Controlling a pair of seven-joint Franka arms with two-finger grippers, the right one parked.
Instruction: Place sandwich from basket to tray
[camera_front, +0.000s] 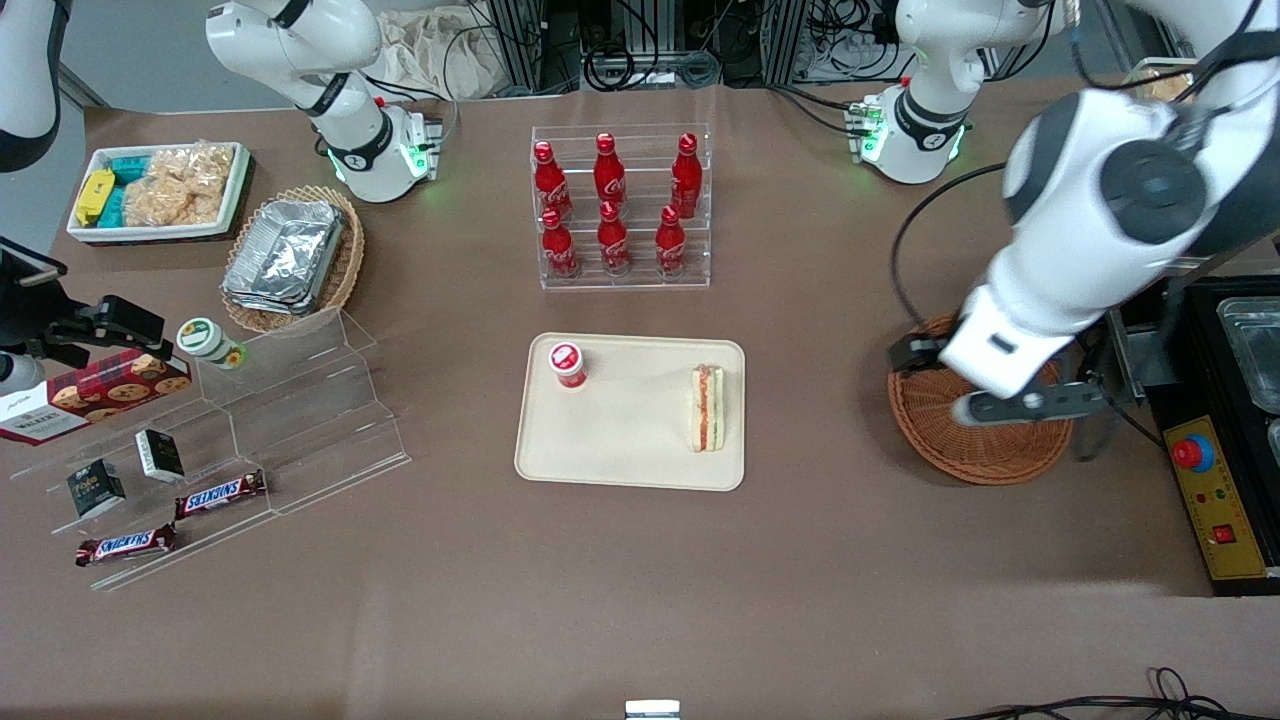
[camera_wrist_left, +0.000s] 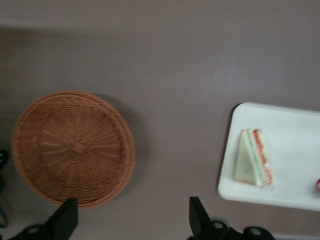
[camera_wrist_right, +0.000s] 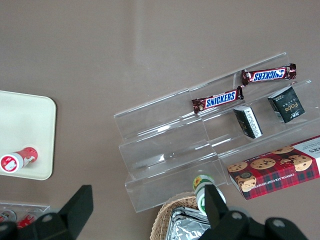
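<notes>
Sandwich (camera_front: 708, 407) lying on tray (camera_front: 630, 455), well clear of gripper (camera_wrist_left: 132, 220). Gripper moving above empty basket (camera_wrist_left: 73, 148), fingers spread, holding nothing. Placement looks done; only retreat left, if anything.

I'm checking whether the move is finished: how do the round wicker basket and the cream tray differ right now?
The basket is round, reddish-brown woven wicker and holds nothing; the tray is a flat, cream, rounded rectangle carrying the sandwich and a small red-capped cup. The basket lies toward the working arm's end of the table, under the open gripper; the tray sits mid-table. Both rest flat on the brown tabletop.
</notes>
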